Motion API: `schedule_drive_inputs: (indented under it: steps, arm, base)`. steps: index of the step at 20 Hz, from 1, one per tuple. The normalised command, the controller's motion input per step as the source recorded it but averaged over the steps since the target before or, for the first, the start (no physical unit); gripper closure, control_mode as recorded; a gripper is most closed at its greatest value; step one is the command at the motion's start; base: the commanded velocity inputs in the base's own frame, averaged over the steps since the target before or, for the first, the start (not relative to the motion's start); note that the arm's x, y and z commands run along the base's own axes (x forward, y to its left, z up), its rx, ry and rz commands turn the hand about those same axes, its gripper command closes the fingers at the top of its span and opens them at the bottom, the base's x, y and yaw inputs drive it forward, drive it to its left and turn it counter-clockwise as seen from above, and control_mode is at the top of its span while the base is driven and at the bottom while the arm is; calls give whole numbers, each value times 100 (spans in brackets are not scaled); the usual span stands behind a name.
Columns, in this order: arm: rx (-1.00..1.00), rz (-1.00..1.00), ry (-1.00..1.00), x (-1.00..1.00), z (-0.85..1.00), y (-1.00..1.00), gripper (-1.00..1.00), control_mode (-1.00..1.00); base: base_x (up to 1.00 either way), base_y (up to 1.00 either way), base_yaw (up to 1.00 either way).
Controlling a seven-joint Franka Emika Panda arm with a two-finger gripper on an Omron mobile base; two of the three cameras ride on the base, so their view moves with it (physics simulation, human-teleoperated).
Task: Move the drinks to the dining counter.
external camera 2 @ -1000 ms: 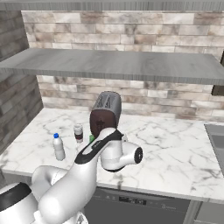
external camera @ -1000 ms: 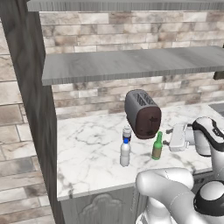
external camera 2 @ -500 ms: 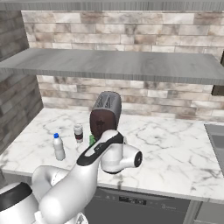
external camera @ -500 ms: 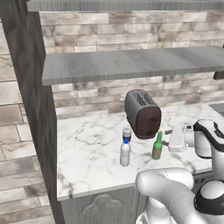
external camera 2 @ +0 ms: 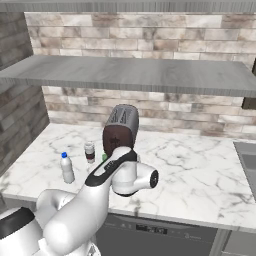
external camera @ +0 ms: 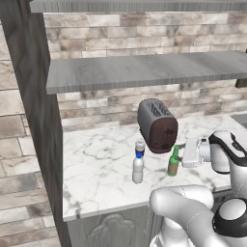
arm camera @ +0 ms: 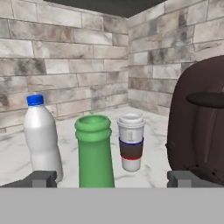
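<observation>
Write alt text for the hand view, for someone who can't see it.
A green glass bottle stands between the open pincer tips, not yet gripped. A water bottle is to its left, a lidded cup behind, a dark toaster at right, on a marble worktop.

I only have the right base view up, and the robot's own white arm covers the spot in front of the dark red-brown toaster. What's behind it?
Observer: A green glass bottle stands there, upright, in front of the dark red-brown toaster.
Operator: Where's the gripper relative to it?
Observer: In the hand view the two-finger gripper is open, with the bottle's neck between its dark fingertips, not yet clamped.
Operator: Anything close enough to bump?
Observer: In the hand view the clear water bottle with the blue cap stands just beside the green one, and the white cup with a pale lid stands behind it, near the toaster.
Operator: Is the bottle capped?
Observer: No, the hand view shows its open rim.
</observation>
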Motion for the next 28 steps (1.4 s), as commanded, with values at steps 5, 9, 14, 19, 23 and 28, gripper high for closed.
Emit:
schedule_drive_inputs:
  steps: [5, 9, 14, 19, 23, 28]
  arm:
    - [0, 0, 5, 0, 0, 0, -100, -100]
    - [0, 0, 6, 0, 0, 2, -100, -100]
    - [0, 0, 4, 0, 0, 20, -100, -100]
    - [0, 0, 3, 0, 0, 18, -100, -100]
    - [0, 1, 0, 0, 0, 0, 100, -100]
    - [0, 0, 0, -5, 2, 0, 100, -100]
  base:
    - [0, 0, 0]
    - [0, 0, 0]
    - [0, 0, 0]
    - [0, 0, 0]
    - [0, 0, 0]
    - [0, 0, 0]
